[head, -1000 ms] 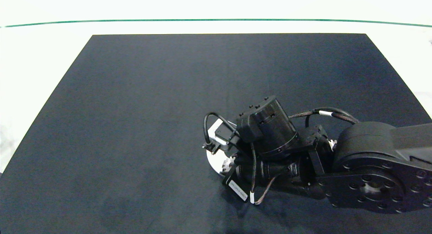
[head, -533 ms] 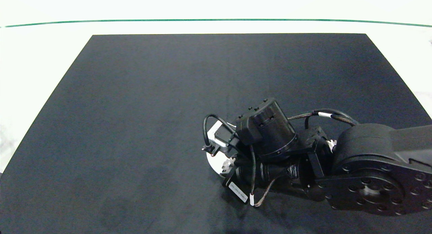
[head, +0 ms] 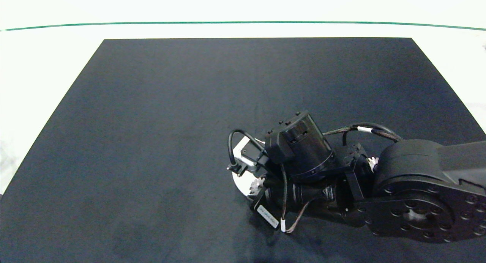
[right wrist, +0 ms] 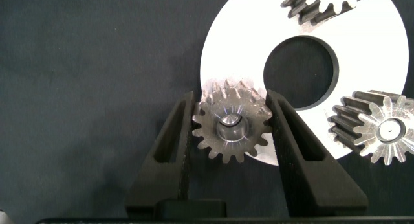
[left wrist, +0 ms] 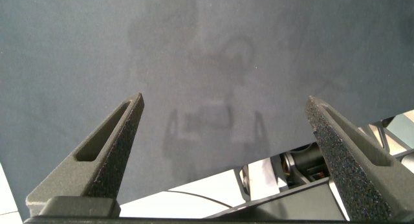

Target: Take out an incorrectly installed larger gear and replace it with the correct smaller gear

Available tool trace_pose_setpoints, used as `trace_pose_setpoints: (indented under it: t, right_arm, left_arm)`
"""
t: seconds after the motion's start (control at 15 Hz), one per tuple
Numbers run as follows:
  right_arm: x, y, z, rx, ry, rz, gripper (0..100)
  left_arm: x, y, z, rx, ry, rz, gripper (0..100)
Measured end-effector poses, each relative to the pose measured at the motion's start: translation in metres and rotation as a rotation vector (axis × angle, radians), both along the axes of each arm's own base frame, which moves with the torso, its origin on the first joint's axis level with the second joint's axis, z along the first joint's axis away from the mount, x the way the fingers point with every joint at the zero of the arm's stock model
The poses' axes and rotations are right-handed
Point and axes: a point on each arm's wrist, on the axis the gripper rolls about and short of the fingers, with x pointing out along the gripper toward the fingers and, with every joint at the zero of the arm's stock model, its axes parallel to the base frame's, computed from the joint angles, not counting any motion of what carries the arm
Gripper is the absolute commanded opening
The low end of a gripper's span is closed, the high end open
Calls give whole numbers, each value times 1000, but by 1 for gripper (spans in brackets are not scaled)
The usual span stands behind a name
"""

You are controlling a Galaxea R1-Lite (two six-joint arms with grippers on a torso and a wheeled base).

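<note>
Where fingers (right wrist: 289, 146) clamp: larger gear (right wrist: 231, 129).

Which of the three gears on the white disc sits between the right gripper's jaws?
The gear at the white disc's rim, with a pin through its centre hole. The right gripper flanks it; the other two gears stand clear.

No legible text anywhere, a small white label (head: 267, 216) on the right arm near lower centre of the head view, its print too small to read
</note>
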Motion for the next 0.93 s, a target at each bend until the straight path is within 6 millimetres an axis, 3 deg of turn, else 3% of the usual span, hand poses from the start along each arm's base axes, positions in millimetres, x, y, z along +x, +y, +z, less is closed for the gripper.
trace_pose_setpoints:
  t: [0.53,0.93]
  right_arm:
    - [0,0,1,3,-2,0,100]
    - [-10,-15,29,62,-56,-14,100]
  left_arm:
    - [0,0,0,0,1,0,100]
    - [0,0,0,2,-2,8,100]
